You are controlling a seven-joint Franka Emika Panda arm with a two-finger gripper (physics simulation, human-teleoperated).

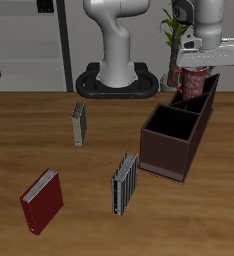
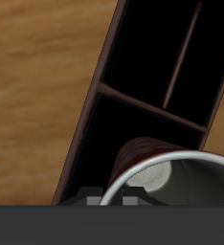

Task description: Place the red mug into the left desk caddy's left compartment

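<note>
A: Where's the mug?

B: Up in the air, off the table, hanging under the gripper just above the caddy's far end. The wrist view shows its rim and grey-white inside close under the camera, with the dark compartments below.

A: Is the gripper clamped on it?

B: It looks closed on the mug near the rim, though the fingers themselves are mostly hidden.

A: Which way does the mug point?

B: Long axis roughly vertical, mouth up. The handle sticks out to the left in the exterior view.

A: So which step is this?

B: I'd judge carrying is nearly done and it's lining up for the drop. Next calls for centring over the left compartment, clear of the divider, then lowering straight and letting go.

A: Anything nearby?

B: A red book and two grey ones, well apart.
</note>
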